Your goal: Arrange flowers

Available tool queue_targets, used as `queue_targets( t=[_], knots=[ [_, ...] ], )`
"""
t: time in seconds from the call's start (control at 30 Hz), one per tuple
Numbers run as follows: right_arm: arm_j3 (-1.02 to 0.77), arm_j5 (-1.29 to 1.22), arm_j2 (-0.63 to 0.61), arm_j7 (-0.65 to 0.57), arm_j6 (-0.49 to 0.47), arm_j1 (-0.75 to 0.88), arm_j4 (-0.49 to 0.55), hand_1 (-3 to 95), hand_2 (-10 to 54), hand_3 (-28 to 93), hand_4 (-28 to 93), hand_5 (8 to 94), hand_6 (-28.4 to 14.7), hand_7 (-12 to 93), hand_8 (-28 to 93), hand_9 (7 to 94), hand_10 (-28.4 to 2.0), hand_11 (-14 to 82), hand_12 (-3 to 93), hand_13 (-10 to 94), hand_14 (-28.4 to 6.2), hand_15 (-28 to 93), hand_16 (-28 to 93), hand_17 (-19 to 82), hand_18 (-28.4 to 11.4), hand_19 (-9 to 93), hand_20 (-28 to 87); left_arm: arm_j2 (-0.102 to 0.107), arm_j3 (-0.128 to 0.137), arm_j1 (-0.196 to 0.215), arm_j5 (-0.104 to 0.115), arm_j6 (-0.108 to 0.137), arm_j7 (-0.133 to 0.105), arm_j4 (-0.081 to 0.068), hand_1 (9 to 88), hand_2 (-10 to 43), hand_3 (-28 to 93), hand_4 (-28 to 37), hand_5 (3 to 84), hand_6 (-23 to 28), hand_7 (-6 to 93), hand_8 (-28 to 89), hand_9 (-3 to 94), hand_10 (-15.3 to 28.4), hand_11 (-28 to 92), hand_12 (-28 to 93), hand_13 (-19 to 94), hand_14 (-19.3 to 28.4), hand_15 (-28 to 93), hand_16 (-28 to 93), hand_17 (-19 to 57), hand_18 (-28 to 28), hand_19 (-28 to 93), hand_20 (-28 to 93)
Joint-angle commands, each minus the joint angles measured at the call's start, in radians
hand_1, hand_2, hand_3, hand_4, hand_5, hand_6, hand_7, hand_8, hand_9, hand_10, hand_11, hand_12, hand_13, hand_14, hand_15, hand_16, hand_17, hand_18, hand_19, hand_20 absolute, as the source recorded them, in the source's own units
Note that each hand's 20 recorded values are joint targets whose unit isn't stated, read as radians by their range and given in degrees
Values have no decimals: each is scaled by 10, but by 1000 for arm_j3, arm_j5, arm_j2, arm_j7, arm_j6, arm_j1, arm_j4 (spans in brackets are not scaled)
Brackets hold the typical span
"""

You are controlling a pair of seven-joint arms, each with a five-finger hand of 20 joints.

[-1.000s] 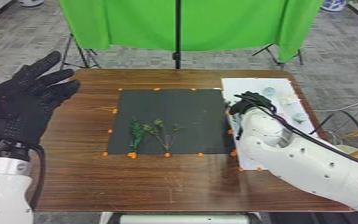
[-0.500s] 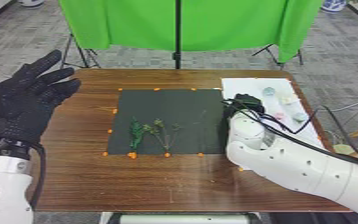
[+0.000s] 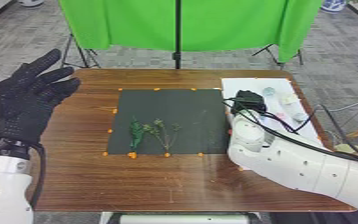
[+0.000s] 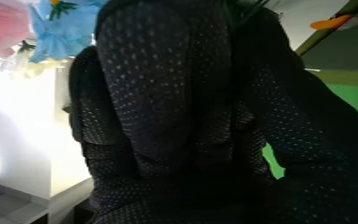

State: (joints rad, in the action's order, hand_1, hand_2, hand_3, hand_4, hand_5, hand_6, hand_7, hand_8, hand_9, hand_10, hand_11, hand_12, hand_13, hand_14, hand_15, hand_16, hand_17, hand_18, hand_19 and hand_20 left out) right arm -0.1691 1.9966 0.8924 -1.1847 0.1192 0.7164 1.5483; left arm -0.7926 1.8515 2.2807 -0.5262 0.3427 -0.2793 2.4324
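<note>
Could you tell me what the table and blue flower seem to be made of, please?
The table seems wooden with a slight sheen, from its brown, streaked grain. The blue flower looks like thin matte fabric, perhaps paper, from its crinkled petals.

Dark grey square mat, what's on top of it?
A leafy green sprig and a thin, branching yellowish-green sprig. The white right arm covers part of the right edge of the mat, hiding anything there.

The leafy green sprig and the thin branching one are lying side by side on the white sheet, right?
Wrong surface: the leafy green sprig and thin branching one do lie side by side, but on the dark mat, left of the white sheet, as the head view shows.
</note>
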Motion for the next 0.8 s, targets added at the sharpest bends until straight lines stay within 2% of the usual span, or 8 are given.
queue_targets(
  t=[0.03,0.17,0.37,0.43,0.53,0.6,0.8],
  knots=[
    [6,54,-38,10,74,-17,-4,547,-95,699,-283,874,-10,206,85,937,-88,279,205,936,-42,446,225,529,-183,932,52,-12,-4,12,1,-4,5,-3,211,85,781,-266,368,99,140,-89,335,214,316,120,259,284,609,-123,-54,261,626,260],
    [-12,58,-50,5,116,-28,18,547,-95,712,-283,879,-13,206,97,937,-87,292,201,937,-43,461,221,523,-187,932,84,-14,-4,16,0,0,7,-2,211,85,780,-266,368,99,140,-90,334,214,315,120,259,284,608,-122,-53,261,625,260],
    [-18,82,-44,15,119,-53,85,547,-95,726,-283,888,-22,204,114,937,-82,325,186,937,-45,494,209,525,-198,932,148,-14,6,27,-1,10,13,7,210,85,781,-266,368,99,140,-90,335,214,315,122,259,284,607,-122,-53,260,625,261],
    [-35,85,-32,22,100,-47,115,547,-95,729,-283,890,-24,201,116,937,-82,326,184,937,-45,498,207,525,-200,932,158,-16,10,30,-8,11,17,9,211,86,781,-266,367,98,140,-90,335,214,314,122,259,284,606,-121,-53,261,624,261],
    [-71,88,5,30,71,-23,150,548,-95,731,-283,892,-25,198,119,937,-81,329,184,937,-45,503,205,525,-201,932,166,-16,16,40,-5,23,18,15,211,86,780,-266,367,99,139,-90,334,215,311,121,259,284,606,-121,-54,261,624,261],
    [-103,77,37,29,55,5,173,548,-95,731,-283,892,-25,197,120,937,-82,334,183,937,-45,505,202,525,-201,932,170,-17,22,52,-6,23,15,19,211,87,779,-266,367,99,139,-89,335,216,311,121,259,284,605,-121,-54,260,624,261],
    [-113,67,98,32,-9,57,210,549,-95,734,-283,896,-26,194,124,937,-80,346,172,937,-43,519,196,527,-205,932,192,-14,19,44,-9,28,23,19,212,87,779,-264,368,100,137,-88,335,217,309,122,259,284,602,-119,-54,260,622,261]
  ],
)
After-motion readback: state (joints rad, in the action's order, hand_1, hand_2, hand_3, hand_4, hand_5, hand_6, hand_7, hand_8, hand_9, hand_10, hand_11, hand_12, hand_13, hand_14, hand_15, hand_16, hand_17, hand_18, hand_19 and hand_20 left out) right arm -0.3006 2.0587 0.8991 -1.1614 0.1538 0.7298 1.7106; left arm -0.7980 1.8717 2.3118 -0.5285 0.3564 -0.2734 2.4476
